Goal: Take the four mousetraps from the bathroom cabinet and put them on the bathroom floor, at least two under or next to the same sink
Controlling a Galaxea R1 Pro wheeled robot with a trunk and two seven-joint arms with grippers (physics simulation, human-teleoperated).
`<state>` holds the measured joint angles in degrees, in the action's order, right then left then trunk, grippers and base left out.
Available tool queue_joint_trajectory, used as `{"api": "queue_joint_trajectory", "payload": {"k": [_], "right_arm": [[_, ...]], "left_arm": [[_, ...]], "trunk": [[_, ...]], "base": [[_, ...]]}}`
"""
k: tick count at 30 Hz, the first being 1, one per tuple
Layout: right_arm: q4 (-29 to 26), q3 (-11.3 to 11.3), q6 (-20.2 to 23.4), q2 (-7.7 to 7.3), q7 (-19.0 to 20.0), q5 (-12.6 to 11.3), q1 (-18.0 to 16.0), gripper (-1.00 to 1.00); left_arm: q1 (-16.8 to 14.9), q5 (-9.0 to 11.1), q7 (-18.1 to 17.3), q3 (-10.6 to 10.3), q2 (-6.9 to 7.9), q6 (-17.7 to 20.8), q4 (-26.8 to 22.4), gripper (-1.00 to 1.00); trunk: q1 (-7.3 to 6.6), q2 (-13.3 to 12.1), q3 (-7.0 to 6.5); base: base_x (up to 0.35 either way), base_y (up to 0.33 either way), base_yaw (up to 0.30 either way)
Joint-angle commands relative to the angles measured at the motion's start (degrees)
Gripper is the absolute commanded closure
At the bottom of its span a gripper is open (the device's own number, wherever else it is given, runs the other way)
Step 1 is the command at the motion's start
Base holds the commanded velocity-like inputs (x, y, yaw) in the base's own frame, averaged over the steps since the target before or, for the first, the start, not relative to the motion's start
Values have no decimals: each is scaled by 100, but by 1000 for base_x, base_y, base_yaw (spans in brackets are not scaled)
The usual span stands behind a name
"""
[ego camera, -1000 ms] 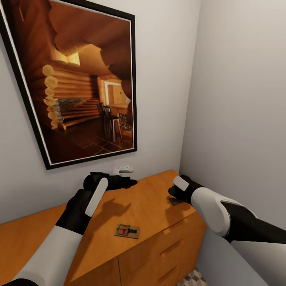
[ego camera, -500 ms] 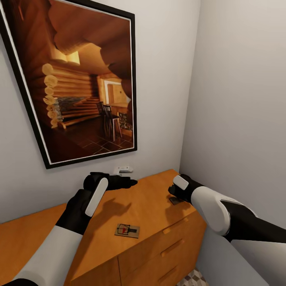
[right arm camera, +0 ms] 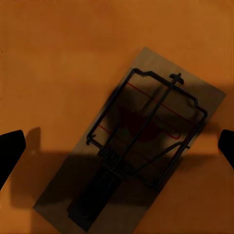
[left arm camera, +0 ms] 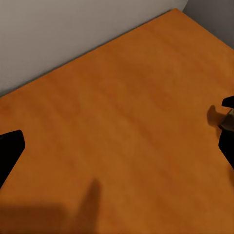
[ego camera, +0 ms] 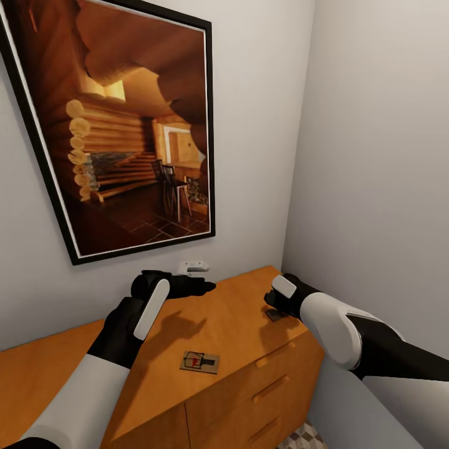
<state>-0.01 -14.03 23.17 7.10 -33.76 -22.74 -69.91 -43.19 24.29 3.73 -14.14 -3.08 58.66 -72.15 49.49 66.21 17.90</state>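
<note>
The cabinet fills the lower part of the head view, an orange-brown wooden chest set into the corner of two pale walls. Its drawer fronts with bar handles show at lower centre-right. A scrap of patterned floor is visible at the bottom edge, right of centre.

One mousetrap lies flat on the cabinet top, below centre of the frame, clear of both arms. A second mousetrap lies near the right end of the top, directly beneath the right gripper and partly covered by it. In the right wrist view this mousetrap lies at an angle across the wood, in shadow, with its dark wire frame and red mark plain to see. The two dark fingertips stand at opposite edges of that frame, wide apart, one on each side of the trap and not touching it. The jaws are open and hold nothing.

The left gripper hangs over the back of the cabinet top, left of centre, close to the wall. In the left wrist view its fingertips sit far apart over bare wood; those jaws are open and empty too.

A large framed picture of a log interior hangs on the wall at upper left. A small white fitting sits on the wall just below it.
</note>
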Motion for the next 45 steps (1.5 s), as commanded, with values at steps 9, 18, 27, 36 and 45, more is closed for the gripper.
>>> {"api": "queue_joint_trajectory", "payload": {"k": [9,18,27,36,45], "right_arm": [[8,-74,28,-4,-34,34,47,-100],[58,-74,55,-109,-34,33,47,100],[64,-74,56,-121,-34,33,46,100],[-169,-57,922,-142,-37,114,46,100],[-2121,-40,2719,-85,-124,135,44,100]], "left_arm": [[-5,43,40,-1,1,23,-6,-100],[-5,41,40,-1,1,23,-7,-100],[-5,32,40,-1,1,23,-9,-100],[-5,24,40,-1,1,23,-8,-100],[-5,23,40,-1,1,23,-9,-100]], "trunk": [[1,3,9],[1,3,9],[1,3,9],[1,3,9],[1,3,9]], "base": [[0,0,0],[0,0,0],[0,0,0],[0,0,0],[0,0,0]]}}
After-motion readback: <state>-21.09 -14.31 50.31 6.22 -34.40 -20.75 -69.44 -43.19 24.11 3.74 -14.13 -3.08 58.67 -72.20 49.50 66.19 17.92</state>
